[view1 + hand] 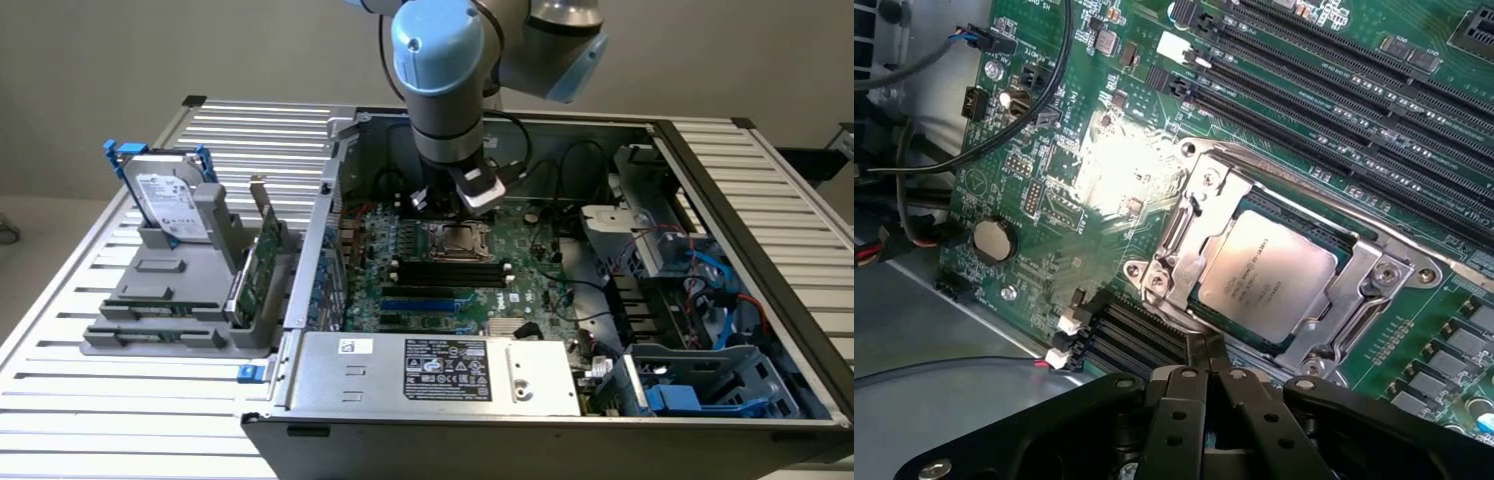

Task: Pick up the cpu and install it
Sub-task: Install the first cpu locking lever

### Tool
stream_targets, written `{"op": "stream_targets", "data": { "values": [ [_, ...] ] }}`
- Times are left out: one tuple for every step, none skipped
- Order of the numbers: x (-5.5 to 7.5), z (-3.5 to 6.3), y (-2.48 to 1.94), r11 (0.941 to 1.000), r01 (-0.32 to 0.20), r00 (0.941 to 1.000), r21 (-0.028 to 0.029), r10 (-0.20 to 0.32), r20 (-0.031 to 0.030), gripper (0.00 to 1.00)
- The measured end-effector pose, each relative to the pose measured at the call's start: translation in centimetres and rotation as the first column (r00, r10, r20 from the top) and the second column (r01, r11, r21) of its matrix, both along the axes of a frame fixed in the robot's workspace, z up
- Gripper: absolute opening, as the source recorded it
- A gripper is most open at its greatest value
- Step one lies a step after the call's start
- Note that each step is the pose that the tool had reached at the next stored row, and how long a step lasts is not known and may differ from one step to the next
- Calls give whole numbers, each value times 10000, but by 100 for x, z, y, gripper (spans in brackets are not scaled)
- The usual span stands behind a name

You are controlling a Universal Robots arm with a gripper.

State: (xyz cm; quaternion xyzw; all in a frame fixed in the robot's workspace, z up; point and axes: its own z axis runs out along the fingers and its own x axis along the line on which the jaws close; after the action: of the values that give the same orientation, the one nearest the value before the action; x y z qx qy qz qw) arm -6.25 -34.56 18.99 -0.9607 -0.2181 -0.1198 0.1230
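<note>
The cpu point(1264, 275) lies flat in the motherboard socket, its pale silver top facing up inside the open metal socket frame point(1179, 235). My gripper point(1209, 352) is shut, its black fingers pressed together with nothing between them. Their tips hover at the socket's edge, right beside the cpu. In the exterior view the arm reaches down into the open computer case, and the gripper point(449, 212) hangs just above the cpu point(461, 240) in the middle of the green motherboard point(534, 285).
Black memory slots point(1334, 80) run beside the socket. Black cables point(1004, 130) loop near it. A power supply box point(434, 370) fills the case front. Outside the case, at the exterior view's left, a grey holder carries a hard drive point(174, 205) and green circuit cards point(267, 260).
</note>
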Motion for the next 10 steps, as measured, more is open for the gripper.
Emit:
{"op": "stream_targets", "data": {
  "values": [
    [0, 0, 3, 10000, 9, 10000, -1, -9, 1, 11],
    [0, 1, 6, 10000, 16, 10000, -2, -16, 1, 11],
    [0, 1, 9, 10000, 25, 10000, -3, -25, 1, 11],
    [-1, 4, 10, 10000, 32, 10000, -8, -32, -1, 11],
    [-2, 6, 11, 10000, 40, 10000, -14, -40, -4, 11],
    [-2, 8, 14, 10000, 48, 10000, -20, -48, -7, 11],
    [-1, 8, 19, 10000, 57, 10000, -22, -57, -8, 11],
    [1, 5, 27, 10000, 63, 10000, -1, -63, -4, 11],
    [2, 3, 30, 10000, 75, 10000, -6, -75, 3, 11],
    [2, 7, 32, 10000, 84, 10000, -23, -84, -3, 11]
  ]
}}
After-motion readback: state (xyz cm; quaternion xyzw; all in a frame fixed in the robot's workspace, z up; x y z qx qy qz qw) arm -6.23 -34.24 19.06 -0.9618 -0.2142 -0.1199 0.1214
